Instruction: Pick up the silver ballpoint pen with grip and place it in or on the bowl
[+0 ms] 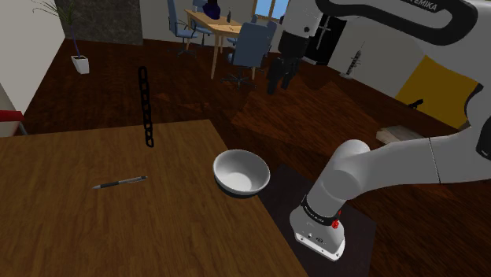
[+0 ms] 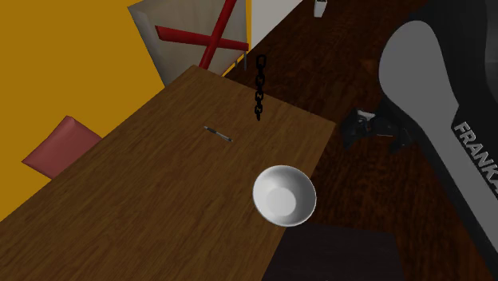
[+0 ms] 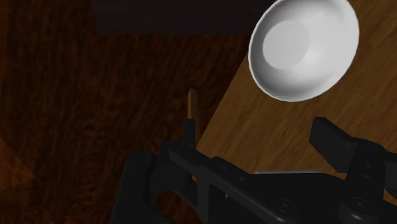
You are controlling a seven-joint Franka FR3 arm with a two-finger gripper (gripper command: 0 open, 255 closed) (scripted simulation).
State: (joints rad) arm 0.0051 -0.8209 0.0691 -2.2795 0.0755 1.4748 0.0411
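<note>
I see a room with a dark wooden floor and a yellow wall. A brown wooden table stands on the floor. Far behind, blue office chairs stand at a desk. The white arm rises beside the table. A white bowl sits near the table edge on the arm's side. A black chain-like thing stands upright at the far edge; I cannot tell what it is. The pen is thin and its grip is hard to make out. It lies flat on the table, well apart from the bowl. The gripper hangs high near the table edge on the bowl's side, far from the pen. Its fingers are apart, with nothing between them.
</note>
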